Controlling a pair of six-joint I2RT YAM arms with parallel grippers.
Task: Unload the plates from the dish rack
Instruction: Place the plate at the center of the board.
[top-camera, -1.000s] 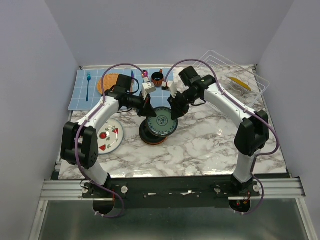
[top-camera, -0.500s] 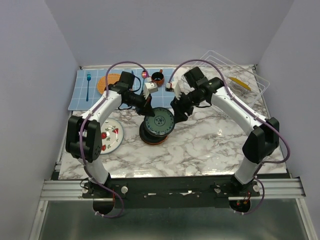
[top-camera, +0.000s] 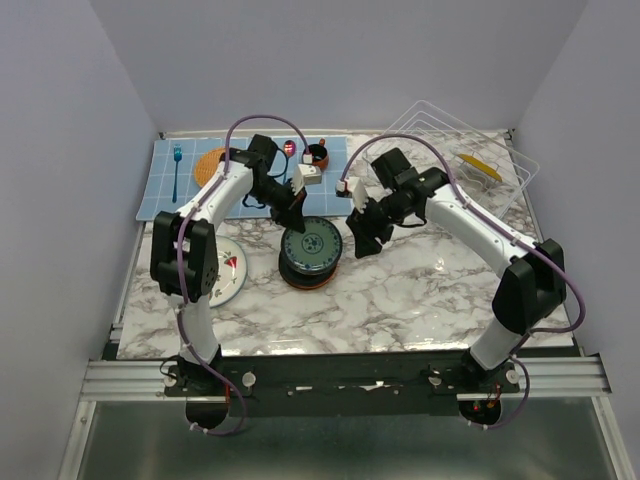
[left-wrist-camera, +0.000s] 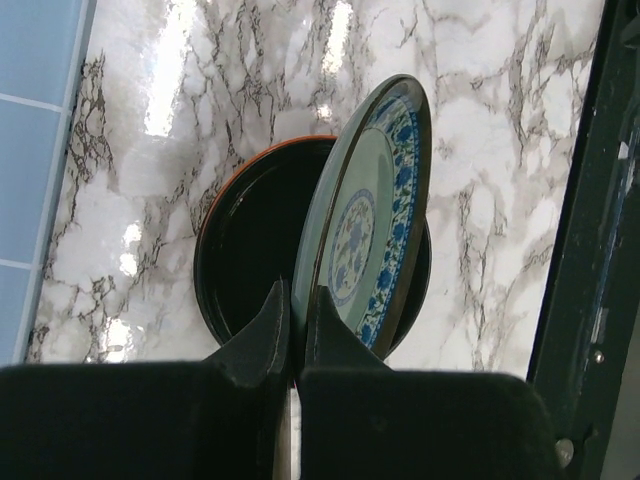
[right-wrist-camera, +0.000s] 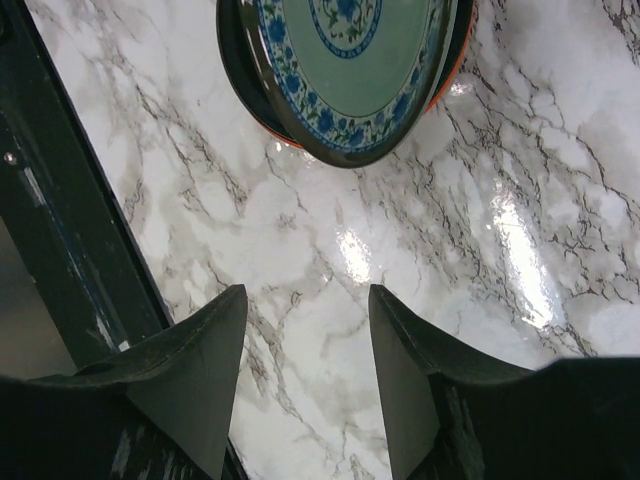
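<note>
A green plate with a blue floral rim (top-camera: 311, 246) (left-wrist-camera: 366, 215) leans tilted over a stack: a glossy black plate (left-wrist-camera: 245, 255) on an orange-red one (top-camera: 305, 282). My left gripper (top-camera: 292, 222) (left-wrist-camera: 297, 296) is shut on the green plate's far rim. Just right of the stack my right gripper (top-camera: 360, 238) (right-wrist-camera: 306, 297) stands open over bare marble, with the green plate (right-wrist-camera: 350, 65) ahead of its fingers. The white wire dish rack (top-camera: 522, 166) sits at the back right with a mustard-yellow plate (top-camera: 480, 165) in it. A white plate with red wedges (top-camera: 226, 273) lies at the left.
A blue mat (top-camera: 165, 195) at the back left carries a blue fork (top-camera: 177, 166) and an orange woven disc (top-camera: 214, 163). A dark cup (top-camera: 315, 154) and a small pink object (top-camera: 290, 148) stand at the back middle. The table's dark front rail (right-wrist-camera: 60, 180) runs well clear of the right gripper.
My right gripper has opened, let go of the green plate and backed off to the right. My left gripper keeps its grip and has swung the plate over the stack.
</note>
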